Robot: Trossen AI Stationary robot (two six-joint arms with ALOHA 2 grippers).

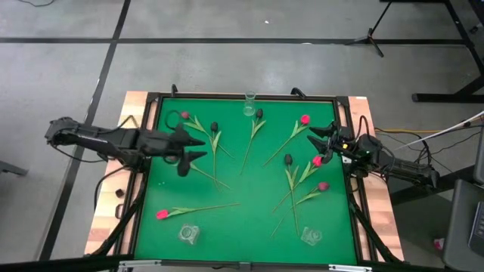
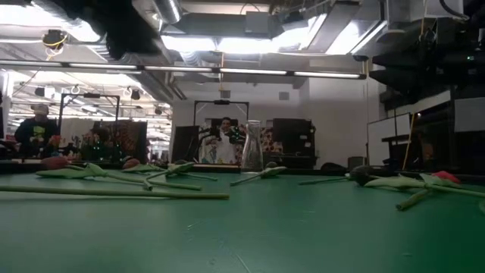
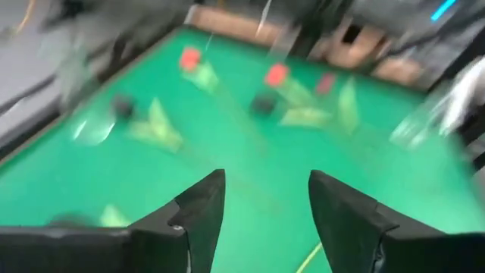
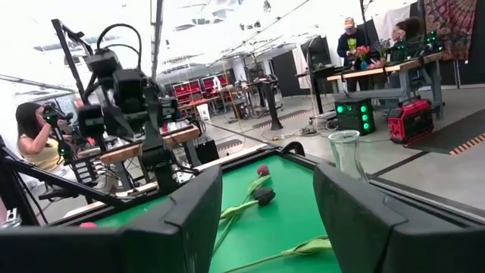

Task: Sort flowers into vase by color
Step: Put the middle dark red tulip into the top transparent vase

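Several artificial tulips lie flat on the green mat. Their heads are pink-red, near-black and mauve. Three clear glass vases stand upright: one at the far edge, one near left, one near right. My left gripper is open above the mat's left part, beside a long stem. My right gripper is open at the mat's right edge, near a pink-red head.
A dark raised frame borders the mat, with a wooden table edge outside it. Bare green mat lies at the near middle. People and equipment show in the room beyond the table.
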